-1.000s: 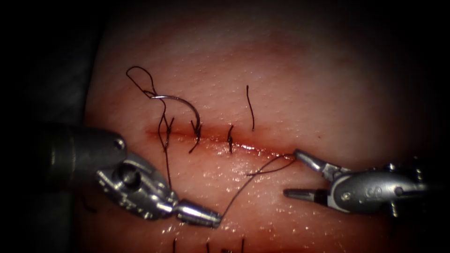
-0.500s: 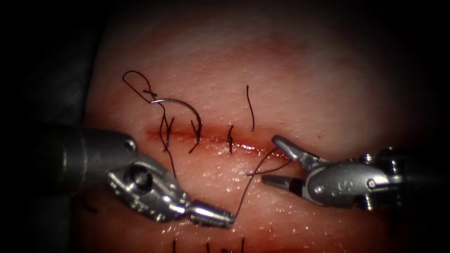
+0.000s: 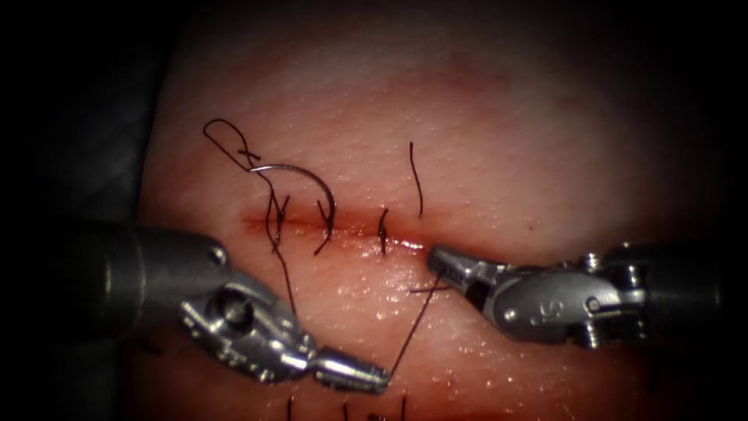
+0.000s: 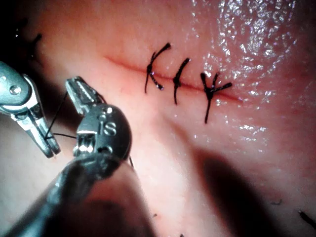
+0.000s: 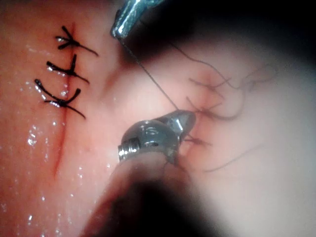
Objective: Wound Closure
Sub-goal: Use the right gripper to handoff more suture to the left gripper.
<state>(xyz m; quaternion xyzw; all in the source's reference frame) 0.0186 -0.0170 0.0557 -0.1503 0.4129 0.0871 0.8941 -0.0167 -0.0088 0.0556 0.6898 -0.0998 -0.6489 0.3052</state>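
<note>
The curved needle (image 3: 305,178) lies loose on the tissue (image 3: 499,140) just beyond the cut (image 3: 351,232), towards its left end, and neither tool holds it. Its thread (image 3: 409,331) trails down past the stitches. My left gripper (image 3: 372,376) is on the near side of the cut, shut on the thread at its tip. From there the strand climbs to my right gripper (image 3: 441,262), which is shut on the thread at the right end of the stitched stretch. In the left wrist view the same strand (image 4: 58,116) spans the two tools.
Three tied stitches (image 3: 327,222) cross the cut, also seen as stitches (image 4: 180,81) and stitches (image 5: 64,74). A loose cut end of thread (image 3: 416,179) lies beyond the cut. Several short thread ends (image 3: 345,409) poke up at the near edge. Red fluid glistens along the cut.
My right tool moved left along the cut and its open jaws shut on the thread. The left tool shifted slightly right and down with its strand. The needle slid a little.
</note>
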